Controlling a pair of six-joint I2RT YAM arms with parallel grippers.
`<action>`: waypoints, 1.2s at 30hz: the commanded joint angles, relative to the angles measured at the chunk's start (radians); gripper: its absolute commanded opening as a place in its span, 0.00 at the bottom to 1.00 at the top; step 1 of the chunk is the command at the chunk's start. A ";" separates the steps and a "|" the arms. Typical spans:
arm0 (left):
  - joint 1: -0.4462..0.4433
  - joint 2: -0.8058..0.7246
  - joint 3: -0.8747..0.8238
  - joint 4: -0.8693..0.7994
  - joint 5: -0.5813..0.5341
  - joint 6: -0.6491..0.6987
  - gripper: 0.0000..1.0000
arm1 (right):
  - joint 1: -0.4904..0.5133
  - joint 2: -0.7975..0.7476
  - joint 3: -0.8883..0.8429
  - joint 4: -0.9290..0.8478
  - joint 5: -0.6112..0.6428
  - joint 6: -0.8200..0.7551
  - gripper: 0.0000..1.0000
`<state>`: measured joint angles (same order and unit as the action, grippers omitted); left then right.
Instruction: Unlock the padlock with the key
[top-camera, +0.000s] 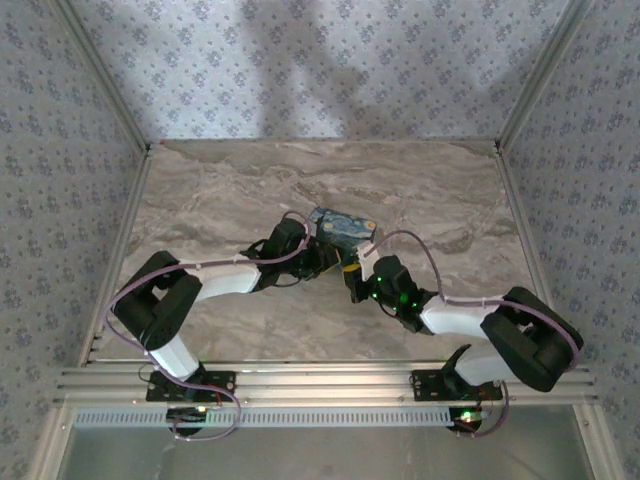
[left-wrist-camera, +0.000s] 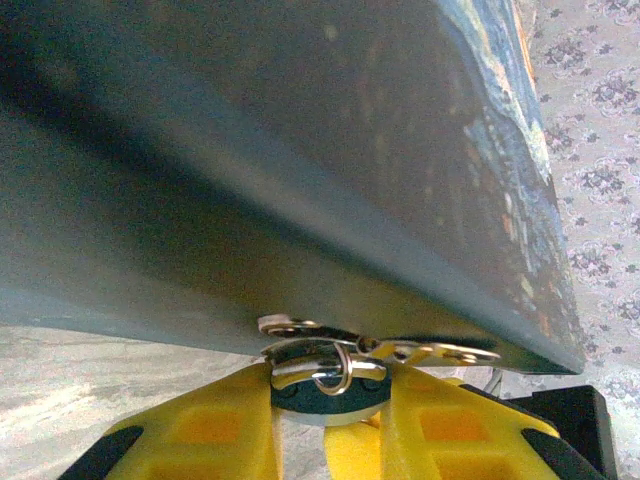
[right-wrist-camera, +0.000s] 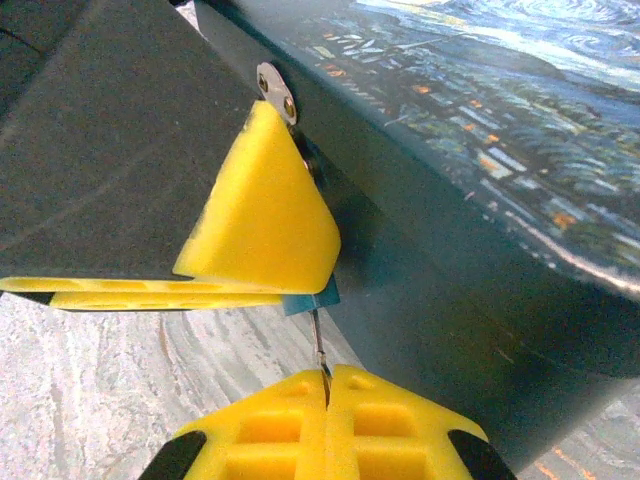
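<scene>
The padlock (left-wrist-camera: 326, 408) is a tiny teal-blue lock whose shiny shackle (left-wrist-camera: 322, 368) passes through the metal hasp (left-wrist-camera: 420, 351) on the box's lower edge. My left gripper (left-wrist-camera: 326, 415) is shut on the padlock, a yellow finger (left-wrist-camera: 215, 425) on each side of it. In the right wrist view a teal corner of the padlock (right-wrist-camera: 312, 298) peeks out under the left gripper's yellow finger (right-wrist-camera: 265, 215). My right gripper (right-wrist-camera: 326, 385) is shut on the key (right-wrist-camera: 318, 345), whose thin blade reaches up to the padlock's underside. From above, both grippers (top-camera: 335, 262) (top-camera: 357, 285) meet at the box's near edge.
The blue-and-yellow swirl-painting box (top-camera: 340, 226) lies mid-table on the marble top (top-camera: 220, 200), close above both grippers; its dark side wall (right-wrist-camera: 470, 290) stands right of the key. Patterned walls and aluminium rails (top-camera: 300, 385) surround the table.
</scene>
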<state>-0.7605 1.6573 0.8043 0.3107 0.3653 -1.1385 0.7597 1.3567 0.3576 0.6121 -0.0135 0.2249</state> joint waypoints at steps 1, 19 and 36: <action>-0.026 0.023 0.016 -0.007 0.052 -0.006 0.25 | 0.023 -0.002 0.094 0.132 -0.042 -0.061 0.00; -0.027 0.018 0.014 0.000 0.047 -0.014 0.25 | -0.068 -0.049 0.068 0.139 -0.191 0.079 0.00; -0.026 0.010 0.019 -0.001 0.039 -0.025 0.25 | -0.023 -0.018 0.048 0.163 -0.118 0.023 0.00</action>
<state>-0.7597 1.6573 0.8093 0.3119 0.3565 -1.1465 0.7044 1.3338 0.3710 0.5846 -0.1009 0.2684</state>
